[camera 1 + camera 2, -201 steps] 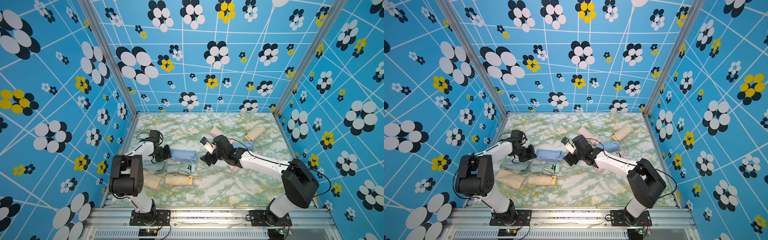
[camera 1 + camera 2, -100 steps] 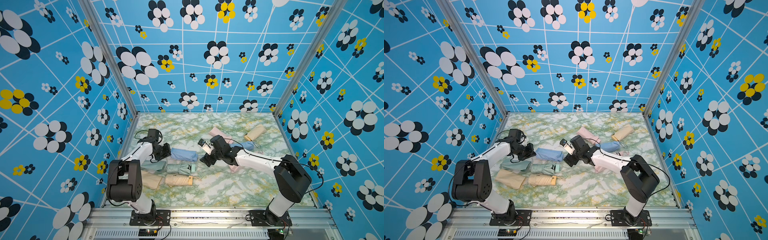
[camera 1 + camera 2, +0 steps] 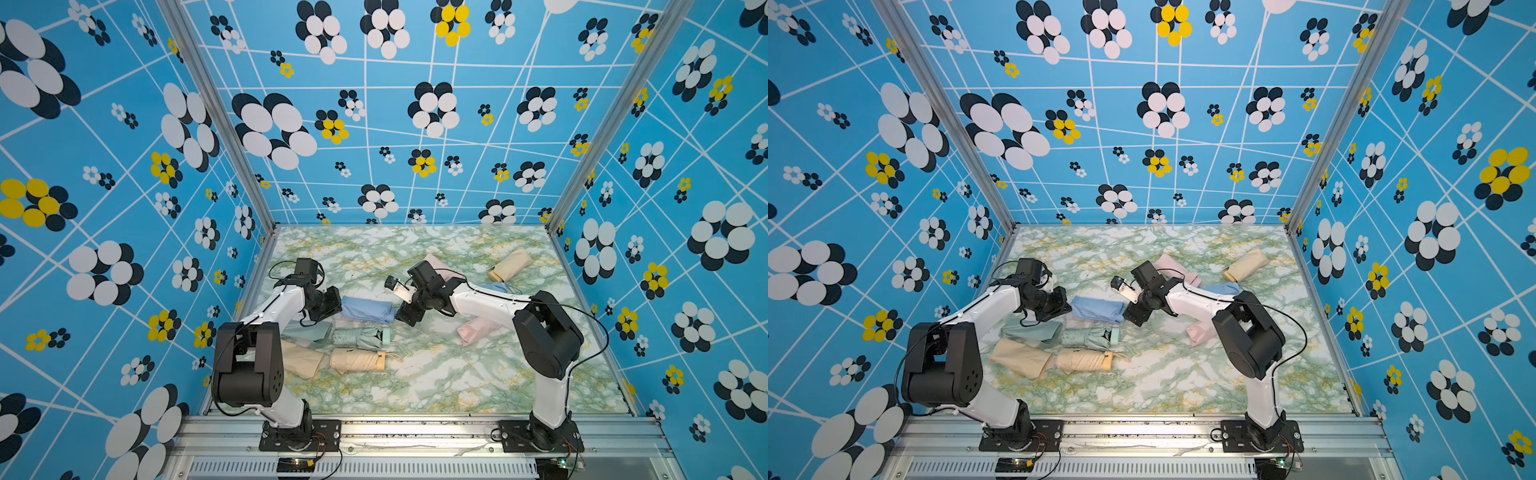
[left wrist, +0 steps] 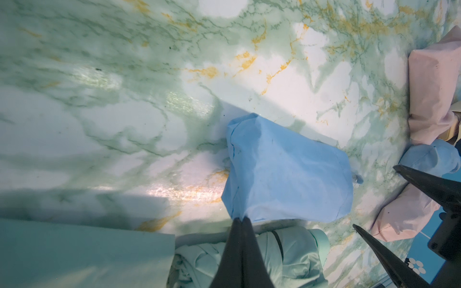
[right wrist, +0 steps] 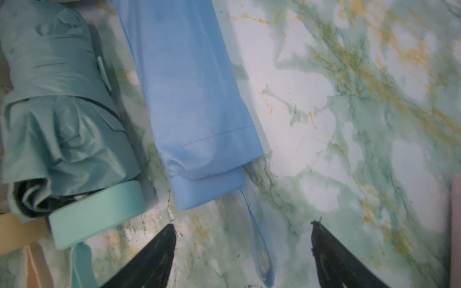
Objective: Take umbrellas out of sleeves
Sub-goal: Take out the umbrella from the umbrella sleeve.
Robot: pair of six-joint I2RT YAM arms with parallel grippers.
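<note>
Right wrist view: the right gripper (image 5: 243, 224) gapes wide and holds nothing. Its tips sit on either side of the blue wrist cord (image 5: 259, 249), just short of the blue umbrella (image 5: 212, 189), whose handle end peeks from the blue sleeve (image 5: 189, 99).
Left wrist view: the left gripper (image 4: 240, 219) is clenched, pinching a corner of that sleeve's closed end.
Just changed: over the last second the right arm has swung in nearer the sleeve's mouth. The left grip has closed and risen a little, lifting the sleeve's closed end slightly.
What it means: this is probably the lead-in to gripping the handle and drawing it out while the left arm anchors the fabric. This umbrella is still almost wholly inside.
Already freed: in both top views a mint umbrella (image 3: 361, 336) and a beige umbrella (image 3: 357, 359) lie bare beside a flat mint sleeve (image 3: 305, 332) and a flat beige sleeve (image 3: 301, 361), near the left arm.
Still covered: a beige bundle (image 3: 511, 264) at the back and a pink bundle (image 3: 478, 332) by the right arm.
Hard to see: the right arm hides part of a second blue bundle (image 3: 498, 287) and another pink one. How much fabric the left jaws hold is unclear.
</note>
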